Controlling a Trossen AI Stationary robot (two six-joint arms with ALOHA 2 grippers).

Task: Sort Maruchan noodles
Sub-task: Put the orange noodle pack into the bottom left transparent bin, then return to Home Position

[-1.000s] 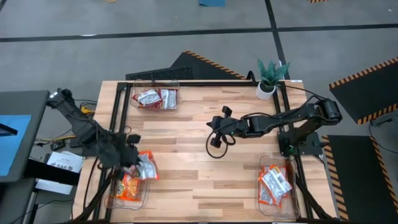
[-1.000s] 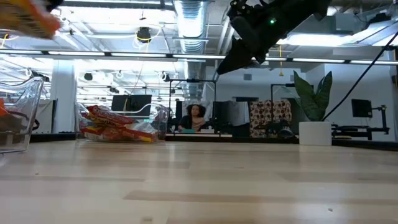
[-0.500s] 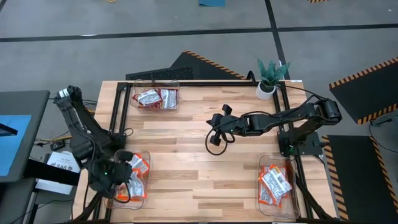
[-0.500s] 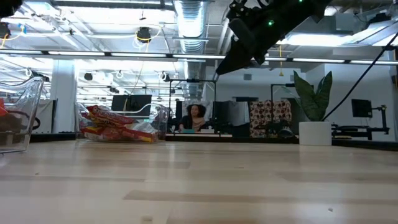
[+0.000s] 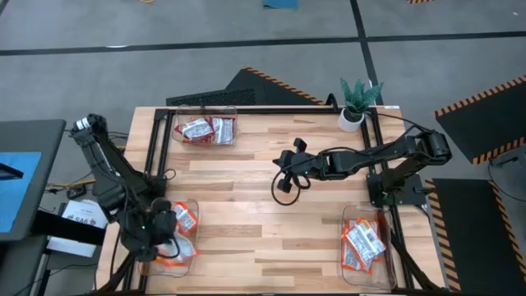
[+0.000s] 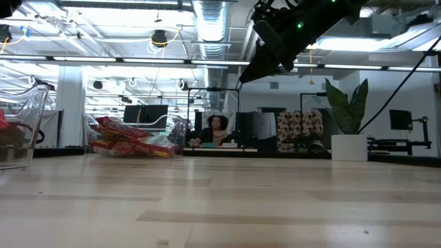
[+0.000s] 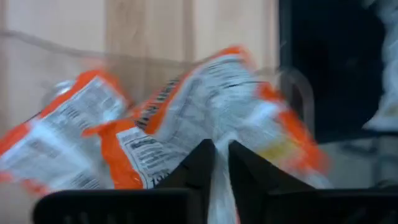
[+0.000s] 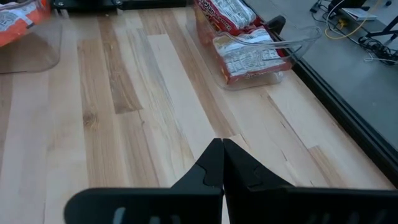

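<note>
Maruchan noodles point(image 5: 182, 220): packets in three clear bins at near-left, far-left, near-right of table
Left gripper point(image 5: 153, 233): over near-left bin point(image 5: 194, 255), fingertips point(image 7: 200, 163) a narrow gap apart against a packet; held or not, cannot tell
Right gripper point(image 5: 283, 186): pressed shut, empty, above bare table middle
Potted plant point(image 5: 355, 102): far-right corner

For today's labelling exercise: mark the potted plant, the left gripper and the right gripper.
potted plant point(image 5: 353, 117): high view, white pot.
left gripper point(image 7: 221, 163): left wrist view, between fingertips.
right gripper point(image 8: 222, 153): right wrist view, between fingertips.
</note>
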